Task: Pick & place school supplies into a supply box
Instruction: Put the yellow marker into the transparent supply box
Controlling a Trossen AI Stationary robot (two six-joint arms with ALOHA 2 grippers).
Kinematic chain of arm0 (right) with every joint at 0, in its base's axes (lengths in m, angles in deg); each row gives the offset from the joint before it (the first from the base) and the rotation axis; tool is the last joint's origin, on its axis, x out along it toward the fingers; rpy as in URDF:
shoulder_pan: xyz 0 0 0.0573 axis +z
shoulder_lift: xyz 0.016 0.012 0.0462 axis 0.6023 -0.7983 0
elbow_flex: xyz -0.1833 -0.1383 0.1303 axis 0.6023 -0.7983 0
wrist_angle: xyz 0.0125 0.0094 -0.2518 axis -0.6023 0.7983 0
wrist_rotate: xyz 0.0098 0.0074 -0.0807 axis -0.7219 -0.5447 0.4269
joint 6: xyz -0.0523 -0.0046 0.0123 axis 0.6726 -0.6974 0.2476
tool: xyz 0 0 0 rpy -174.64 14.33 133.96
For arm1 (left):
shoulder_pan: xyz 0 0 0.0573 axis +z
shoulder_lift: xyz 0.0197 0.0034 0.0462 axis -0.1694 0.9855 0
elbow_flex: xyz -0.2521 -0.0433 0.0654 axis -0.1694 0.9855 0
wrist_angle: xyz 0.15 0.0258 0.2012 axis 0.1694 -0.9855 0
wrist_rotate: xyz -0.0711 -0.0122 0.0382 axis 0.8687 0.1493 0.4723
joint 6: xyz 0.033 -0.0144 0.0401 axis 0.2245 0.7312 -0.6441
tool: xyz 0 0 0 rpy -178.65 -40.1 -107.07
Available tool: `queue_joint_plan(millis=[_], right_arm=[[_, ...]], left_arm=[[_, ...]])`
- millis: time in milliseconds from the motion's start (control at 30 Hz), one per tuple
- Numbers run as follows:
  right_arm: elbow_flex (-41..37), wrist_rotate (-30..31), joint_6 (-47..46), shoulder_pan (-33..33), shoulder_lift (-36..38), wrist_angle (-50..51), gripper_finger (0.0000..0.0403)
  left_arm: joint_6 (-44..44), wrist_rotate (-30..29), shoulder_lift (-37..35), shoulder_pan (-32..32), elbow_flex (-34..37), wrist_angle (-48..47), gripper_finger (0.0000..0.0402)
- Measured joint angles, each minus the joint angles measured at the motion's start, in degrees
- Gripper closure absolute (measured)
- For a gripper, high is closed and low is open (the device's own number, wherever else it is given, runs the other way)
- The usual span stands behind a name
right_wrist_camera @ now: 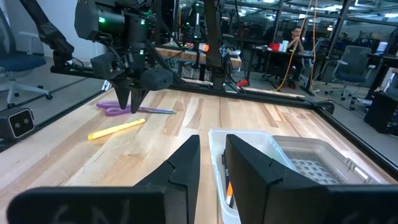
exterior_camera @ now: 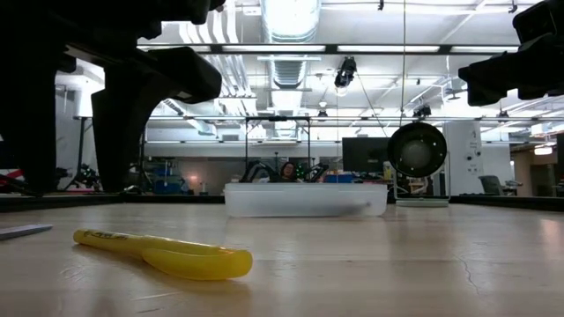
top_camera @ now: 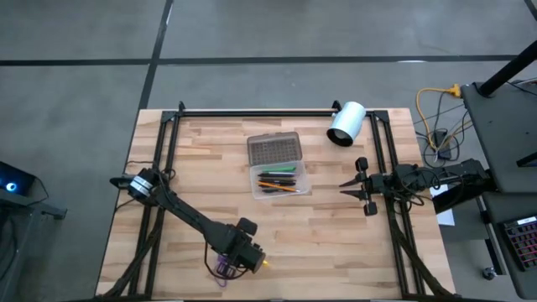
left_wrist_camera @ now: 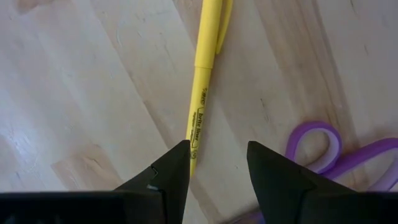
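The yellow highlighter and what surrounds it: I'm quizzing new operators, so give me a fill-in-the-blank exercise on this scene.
1. The left hand hangs open over the ____ highlighter.
2. Beside the highlighter lie scissors with ____ handles.
3. The supply box already holds several ____.
4. The right hand waits beside the box, on the side toward the table's ____ edge.

Missing words: yellow; purple; pens; right

The clear rectangular plastic supply box [top_camera: 281, 178] sits mid-tabletop [top_camera: 336, 243], holding thin pens and pencils [top_camera: 278, 181]. A white cylinder [top_camera: 346, 123] lies behind it to the right. The yellow highlighter pen [left_wrist_camera: 204, 87] lies beside purple-handled scissors [left_wrist_camera: 336, 149] at the front edge.
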Motion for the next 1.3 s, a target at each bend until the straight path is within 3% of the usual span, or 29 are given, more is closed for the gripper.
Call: queue_joint_plan(millis=[1300], right_arm=[[0.0, 0.0, 0.0, 0.0, 0.0, 0.0, 0.0329]], left_arm=[[-1.2, -0.4, 3.1, 0.5, -0.3, -0.5, 0.0258]])
